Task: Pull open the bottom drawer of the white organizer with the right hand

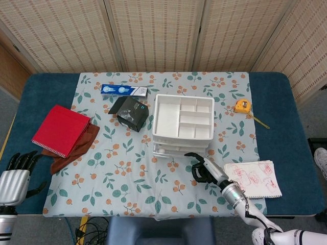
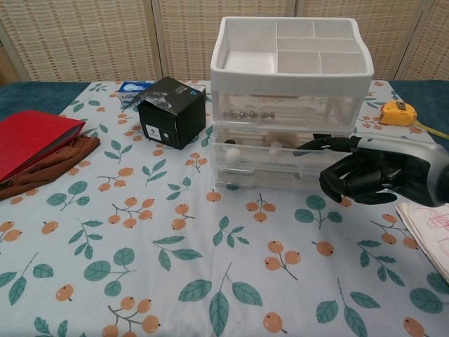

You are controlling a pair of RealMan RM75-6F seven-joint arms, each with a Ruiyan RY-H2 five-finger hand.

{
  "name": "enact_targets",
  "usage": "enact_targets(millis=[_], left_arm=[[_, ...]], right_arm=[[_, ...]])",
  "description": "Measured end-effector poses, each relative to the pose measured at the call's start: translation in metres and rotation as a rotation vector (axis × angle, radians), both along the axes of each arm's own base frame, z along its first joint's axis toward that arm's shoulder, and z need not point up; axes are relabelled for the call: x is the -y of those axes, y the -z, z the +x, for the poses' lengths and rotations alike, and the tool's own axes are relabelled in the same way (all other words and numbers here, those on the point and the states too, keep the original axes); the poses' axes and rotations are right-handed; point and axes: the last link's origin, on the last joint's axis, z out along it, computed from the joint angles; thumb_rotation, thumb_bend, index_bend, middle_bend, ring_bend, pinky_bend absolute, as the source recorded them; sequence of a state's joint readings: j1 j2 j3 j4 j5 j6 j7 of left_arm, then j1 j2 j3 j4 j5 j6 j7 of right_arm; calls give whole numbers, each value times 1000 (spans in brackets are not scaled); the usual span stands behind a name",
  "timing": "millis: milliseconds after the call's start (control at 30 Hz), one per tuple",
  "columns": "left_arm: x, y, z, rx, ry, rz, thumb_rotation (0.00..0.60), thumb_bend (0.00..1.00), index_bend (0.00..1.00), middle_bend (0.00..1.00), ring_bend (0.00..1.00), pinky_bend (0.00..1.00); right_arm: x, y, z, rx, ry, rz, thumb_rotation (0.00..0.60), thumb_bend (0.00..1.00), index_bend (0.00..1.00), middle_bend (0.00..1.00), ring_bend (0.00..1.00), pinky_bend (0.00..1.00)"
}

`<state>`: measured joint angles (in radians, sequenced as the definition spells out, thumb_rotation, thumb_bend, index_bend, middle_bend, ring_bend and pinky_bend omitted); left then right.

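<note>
The white organizer (image 1: 182, 118) (image 2: 289, 64) stands mid-table with a divided tray on top and three clear drawers below, all pushed in. The bottom drawer (image 2: 266, 177) (image 1: 175, 152) lies level with the ones above. My right hand (image 2: 375, 173) (image 1: 204, 169) hovers just before the organizer's front right corner, its dark fingers curled in around nothing. One finger (image 2: 324, 144) stretches left across the drawer fronts at middle-drawer height; whether it touches them I cannot tell. My left hand (image 1: 17, 172) rests at the table's near left edge, fingers apart and holding nothing.
A black box (image 2: 172, 111) and a blue tube box (image 1: 123, 90) sit left of the organizer. A red notebook (image 1: 60, 130) lies on a brown cloth (image 1: 76, 148). A yellow tape measure (image 1: 242, 106) and a sketched notepad (image 1: 253, 179) lie to the right.
</note>
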<state>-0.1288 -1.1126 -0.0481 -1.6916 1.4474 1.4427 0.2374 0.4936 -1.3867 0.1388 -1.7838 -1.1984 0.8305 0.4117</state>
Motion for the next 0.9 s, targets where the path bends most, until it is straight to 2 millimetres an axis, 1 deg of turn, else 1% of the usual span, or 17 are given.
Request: enact_targets(millis=[600,900], left_arm=[[1,1,-1,1,-3,-4,600,214,183,149,141,91],[3,1,-1,1,-3,-4,600,215,183,149,141,91]], right_arm=[[-34,-2,2,0,-51,73,600,665,169,713,919,1000],[-41,-4,1,7,-69,72,600,665,169,713,919,1000]])
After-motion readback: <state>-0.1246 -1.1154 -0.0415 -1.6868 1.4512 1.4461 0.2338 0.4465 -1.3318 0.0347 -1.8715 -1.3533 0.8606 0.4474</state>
